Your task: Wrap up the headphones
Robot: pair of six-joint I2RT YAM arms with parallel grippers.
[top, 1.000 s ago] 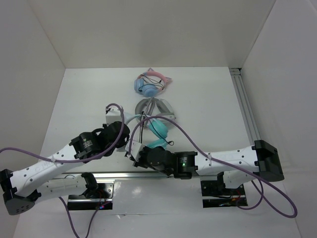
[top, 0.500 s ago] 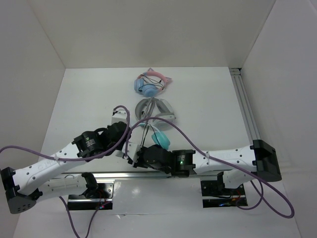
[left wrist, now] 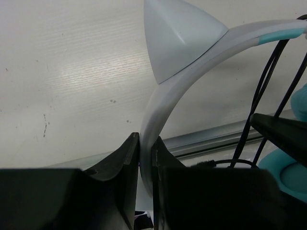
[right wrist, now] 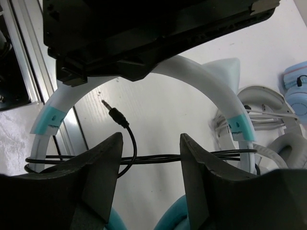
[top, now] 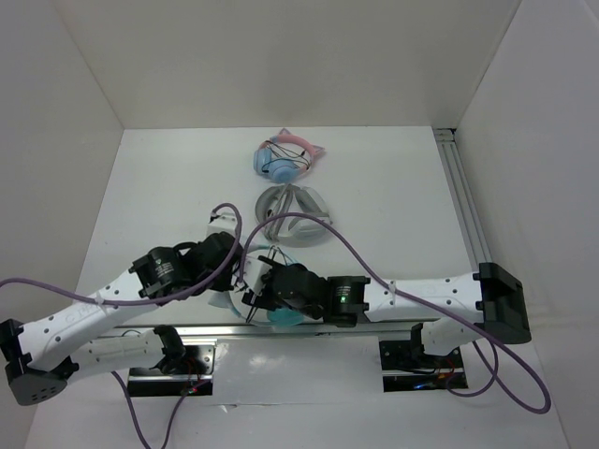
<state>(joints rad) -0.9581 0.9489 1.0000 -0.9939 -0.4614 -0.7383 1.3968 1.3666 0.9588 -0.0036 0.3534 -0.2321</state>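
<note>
The headphones [top: 282, 318] hang near the table's front edge, teal cups low between the two arms. My left gripper [left wrist: 145, 148] is shut on their pale headband [left wrist: 163, 96], just below a cat-ear point [left wrist: 177, 33]. In the right wrist view the headband [right wrist: 192, 72] arches over my right gripper [right wrist: 149, 143], which is open. Several strands of the thin black cable [right wrist: 153, 157] run across the gap between its fingers, and the plug [right wrist: 114, 113] sticks up free on a short loop. The teal cups [right wrist: 170, 220] show below the fingers.
A grey-and-white pair [top: 292, 213] lies mid-table just beyond the arms, and a pink-banded blue pair [top: 285, 157] lies farther back. An aluminium rail [top: 465, 206] runs along the right side. White walls enclose the table on three sides.
My right gripper has opened and let the cable go. My left gripper and the headphones have shifted toward the near edge, the teal cups now lower by the front rail.
</note>
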